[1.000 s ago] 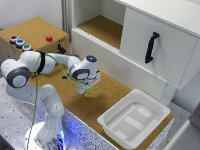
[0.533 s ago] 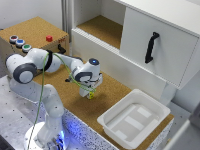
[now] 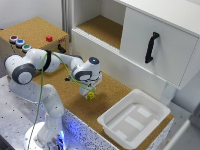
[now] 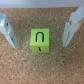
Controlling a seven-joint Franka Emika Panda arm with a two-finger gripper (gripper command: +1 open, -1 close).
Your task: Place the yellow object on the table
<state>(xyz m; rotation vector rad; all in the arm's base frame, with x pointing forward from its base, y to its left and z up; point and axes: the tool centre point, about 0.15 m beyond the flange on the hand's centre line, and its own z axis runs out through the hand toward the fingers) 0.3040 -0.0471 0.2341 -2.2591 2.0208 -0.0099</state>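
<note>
Wrist view shows me the yellow object (image 4: 40, 41) resting on the cork counter (image 4: 42, 67) between spread fingers (image 4: 8, 31) that don't touch it, so I judge placement done, only retreat left.

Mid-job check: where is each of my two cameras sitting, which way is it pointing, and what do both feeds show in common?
Exterior view: sits high and off the arm, looking down across the table, white tray and cabinet; shows the whole arm and gripper.
Wrist view: sits on the wrist, looking straight down at the yellow object on the cork; shows only the two fingertips, apart on either side of it, not touching.
Shared: both show the yellow object, the gripper and the table.
</note>
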